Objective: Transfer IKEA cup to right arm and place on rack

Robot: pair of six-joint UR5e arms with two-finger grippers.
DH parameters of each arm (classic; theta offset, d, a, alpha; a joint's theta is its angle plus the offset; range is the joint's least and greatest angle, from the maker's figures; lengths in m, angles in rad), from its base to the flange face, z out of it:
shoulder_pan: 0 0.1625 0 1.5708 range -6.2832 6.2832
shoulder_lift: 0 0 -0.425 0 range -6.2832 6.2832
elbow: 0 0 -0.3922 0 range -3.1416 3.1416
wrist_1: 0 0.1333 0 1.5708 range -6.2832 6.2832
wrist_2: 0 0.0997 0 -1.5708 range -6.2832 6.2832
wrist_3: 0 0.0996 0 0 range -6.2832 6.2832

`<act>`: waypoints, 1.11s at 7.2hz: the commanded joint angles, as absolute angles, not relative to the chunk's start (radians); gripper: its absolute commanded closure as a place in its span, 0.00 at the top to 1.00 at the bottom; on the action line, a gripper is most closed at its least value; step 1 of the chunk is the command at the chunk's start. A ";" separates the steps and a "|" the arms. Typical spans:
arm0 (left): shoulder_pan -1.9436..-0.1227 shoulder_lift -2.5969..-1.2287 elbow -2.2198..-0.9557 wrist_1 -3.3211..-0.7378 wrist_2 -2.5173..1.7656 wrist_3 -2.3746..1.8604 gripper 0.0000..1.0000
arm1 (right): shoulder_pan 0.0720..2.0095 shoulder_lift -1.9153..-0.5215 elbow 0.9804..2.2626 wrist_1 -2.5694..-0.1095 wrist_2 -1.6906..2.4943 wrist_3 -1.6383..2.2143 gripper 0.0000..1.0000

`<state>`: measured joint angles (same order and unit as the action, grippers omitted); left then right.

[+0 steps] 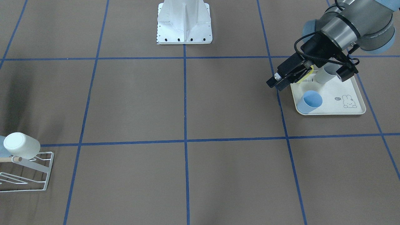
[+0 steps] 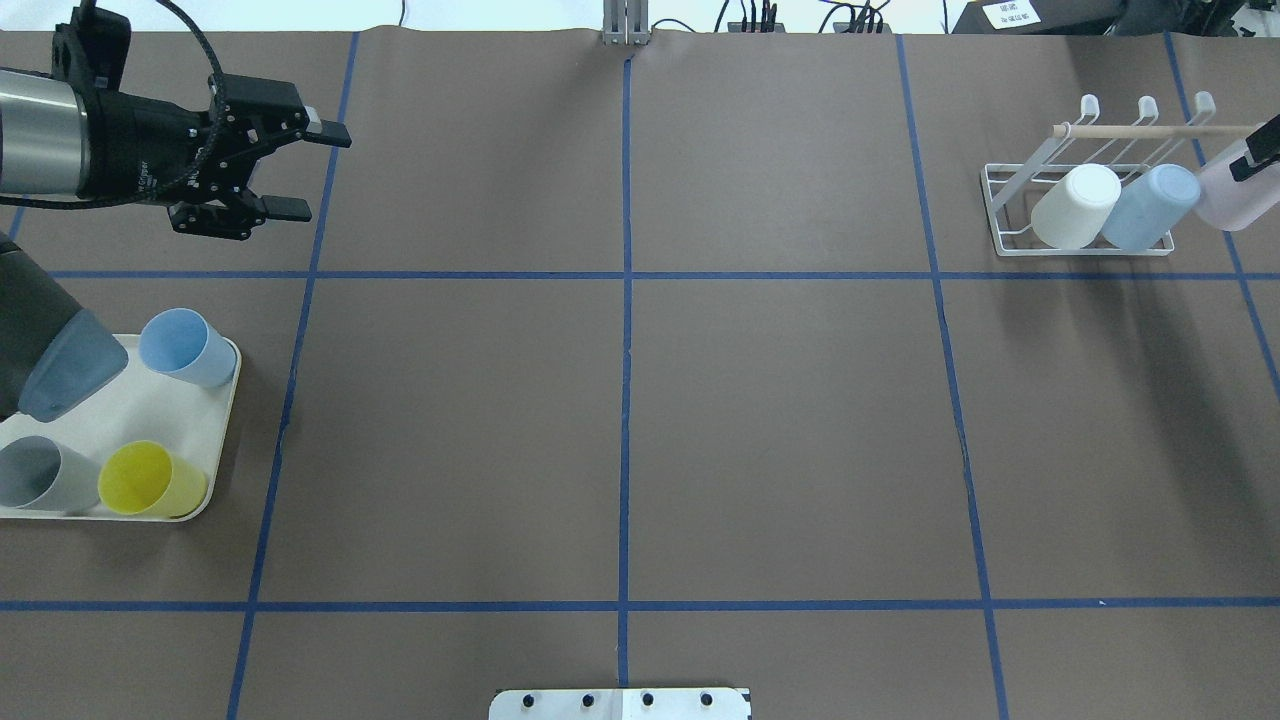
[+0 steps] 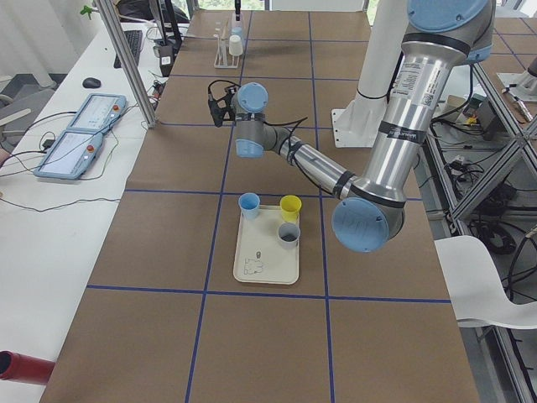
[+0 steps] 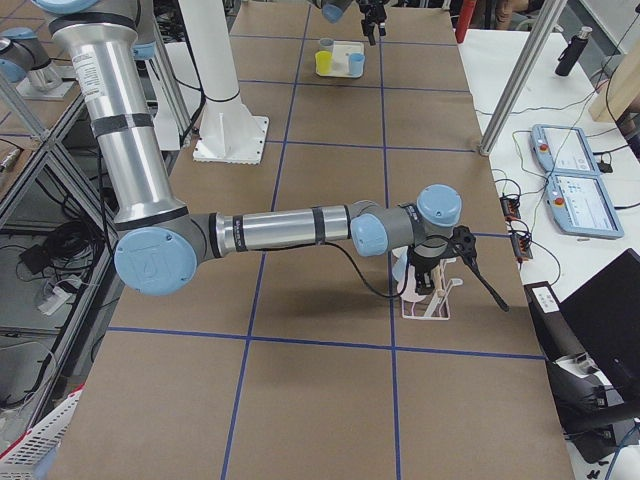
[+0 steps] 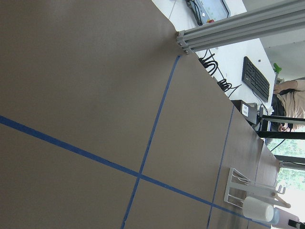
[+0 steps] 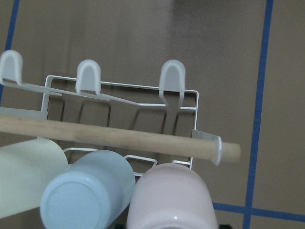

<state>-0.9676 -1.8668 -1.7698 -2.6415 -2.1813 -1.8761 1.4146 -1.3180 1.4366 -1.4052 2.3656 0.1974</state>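
Brown paper tbl [image 2: 780, 430], blue tape grid [image 2: 626, 275], rack [image 2: 1010, 215] nr edge, desk [image 3: 50, 218] beside

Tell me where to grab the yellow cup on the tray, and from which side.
Grip the yellow cup across its upper wall, coming from the table-centre side: it stands upright, mouth up, the grey cup close on its other side. The left gripper is open.

Brown tabletop [image 2: 780, 420], blue tape grid [image 2: 625, 400].
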 commanded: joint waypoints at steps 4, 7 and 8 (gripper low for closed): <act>-0.968 -1.867 -1.769 -2.642 -2.180 -1.875 1.00 | 1.378 -1.296 1.407 -1.404 2.353 0.210 0.85; -1.000 -1.850 -1.770 -2.619 -2.189 -1.745 1.00 | 1.373 -1.293 1.407 -1.402 2.353 0.215 0.99; -1.006 -1.814 -1.784 -2.556 -2.191 -1.604 1.00 | 1.373 -1.275 1.404 -1.404 2.353 0.215 0.99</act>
<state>-0.9953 -1.8455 -1.7731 -2.6099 -2.1864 -1.7486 1.3739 -1.2895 1.4057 -1.4029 2.3532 0.2140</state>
